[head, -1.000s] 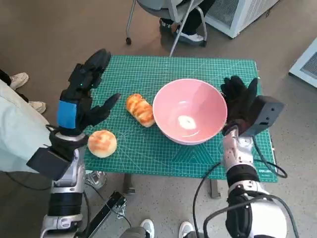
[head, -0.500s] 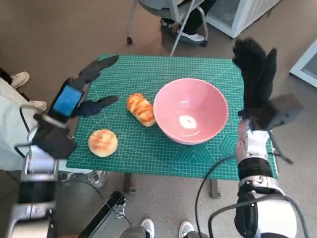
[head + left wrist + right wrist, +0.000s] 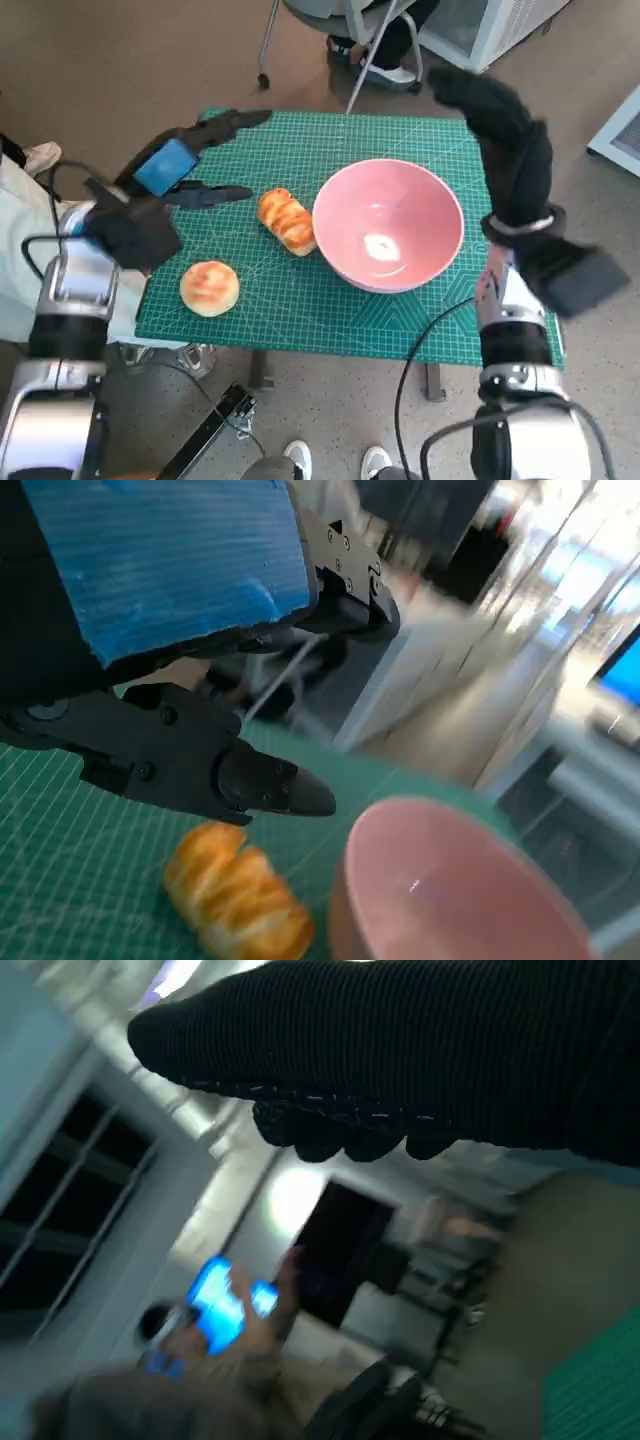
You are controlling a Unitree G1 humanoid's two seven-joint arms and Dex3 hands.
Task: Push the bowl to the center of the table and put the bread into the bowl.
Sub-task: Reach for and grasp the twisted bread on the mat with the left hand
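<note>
The pink bowl (image 3: 388,223) (image 3: 450,885) stands right of the middle of the green cutting mat (image 3: 300,300). An oblong golden bread (image 3: 285,221) (image 3: 238,900) lies just left of the bowl. A round bun (image 3: 209,287) lies near the mat's front left. My left hand (image 3: 190,150) (image 3: 180,650) hovers above the mat's left part, fingers spread, holding nothing. My gloved right hand (image 3: 497,125) (image 3: 420,1050) is raised high over the mat's right edge beside the bowl, empty, fingers extended.
A chair and a person's feet (image 3: 375,60) are beyond the table's far edge. A shoe (image 3: 38,158) shows at the far left. White cabinets (image 3: 480,25) stand at the back right. In the right wrist view a person (image 3: 200,1360) holds a lit phone.
My right hand has risen from beside the bowl's right rim to well above the table. My left hand has lowered and swung outward to the left. Bowl and breads have stayed put.
</note>
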